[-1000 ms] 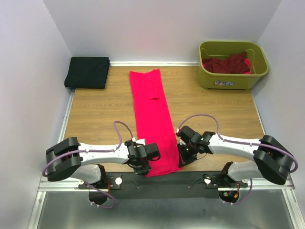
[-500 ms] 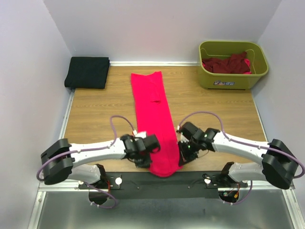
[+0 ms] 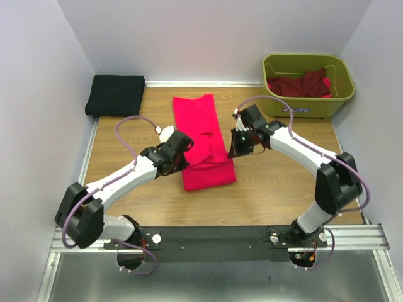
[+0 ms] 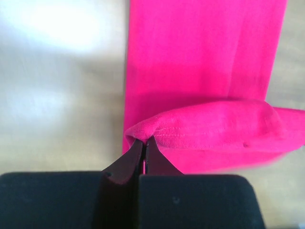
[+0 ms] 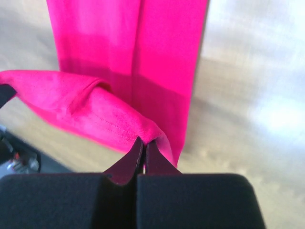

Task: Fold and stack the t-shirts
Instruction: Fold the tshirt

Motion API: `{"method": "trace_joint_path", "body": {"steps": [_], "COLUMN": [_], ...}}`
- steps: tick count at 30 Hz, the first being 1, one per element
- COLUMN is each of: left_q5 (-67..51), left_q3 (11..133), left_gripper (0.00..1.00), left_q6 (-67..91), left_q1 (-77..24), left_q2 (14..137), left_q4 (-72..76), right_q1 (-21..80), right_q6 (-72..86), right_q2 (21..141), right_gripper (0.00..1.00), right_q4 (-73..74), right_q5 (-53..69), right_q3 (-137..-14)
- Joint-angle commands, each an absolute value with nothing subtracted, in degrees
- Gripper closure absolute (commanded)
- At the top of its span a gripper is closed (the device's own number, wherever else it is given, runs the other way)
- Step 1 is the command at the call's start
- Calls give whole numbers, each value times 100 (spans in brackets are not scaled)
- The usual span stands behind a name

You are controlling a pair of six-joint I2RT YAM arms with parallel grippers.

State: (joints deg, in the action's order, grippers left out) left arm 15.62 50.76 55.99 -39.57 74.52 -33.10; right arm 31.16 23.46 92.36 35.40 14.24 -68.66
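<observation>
Left wrist and right wrist are showing left end effector (image 4: 144,143) and right end effector (image 5: 144,143) clamping the pink t-shirt (image 4: 205,62) hem, needing level, matched lowering.

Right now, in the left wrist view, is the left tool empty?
No: the left tool is shut on a hem corner of the pink t-shirt, holding that edge above the flat cloth.

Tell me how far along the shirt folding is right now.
Done: one black t-shirt lies folded at the back left corner. In hand: the pink t-shirt, already narrowed to a strip, has its near hem pinched by the left tool and right tool, doubled over its middle. Left: finishing that fold, stacking it, and the maroon shirts in the tub.
</observation>
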Motion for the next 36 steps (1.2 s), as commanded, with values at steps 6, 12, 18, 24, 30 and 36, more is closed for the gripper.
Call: {"method": "trace_joint_path", "body": {"steps": [6, 12, 18, 24, 30, 36], "left_q5": [2320, 2189, 2039, 1978, 1959, 2039], "left_q3": [5616, 5958, 6310, 6583, 6671, 6539], "left_gripper": [100, 100, 100, 100, 100, 72], "left_q6": [4009, 3473, 3138, 2945, 2883, 2883], "left_q1": [-3147, -2681, -2461, -2364, -2338, -2294], "left_q2": [8120, 8727, 9325, 9913, 10318, 10336], "left_q4": [-1838, -1495, -1108, -853, -694, -598], "right_q1": [2909, 2786, 2698, 2646, 2610, 2610], "right_q6": [1740, 1626, 1564, 1547, 1538, 1503], "right_q2": [10448, 11021, 11636, 12084, 12278, 12428], "right_gripper": [99, 100, 99, 99, 99, 94], "right_q4": [3401, 3384, 3331, 3182, 3015, 2892], "right_q5": [985, 853, 774, 668, 475, 475], "right_q3": [-8340, -9025, -9448, -9641, -9685, -9764]}}
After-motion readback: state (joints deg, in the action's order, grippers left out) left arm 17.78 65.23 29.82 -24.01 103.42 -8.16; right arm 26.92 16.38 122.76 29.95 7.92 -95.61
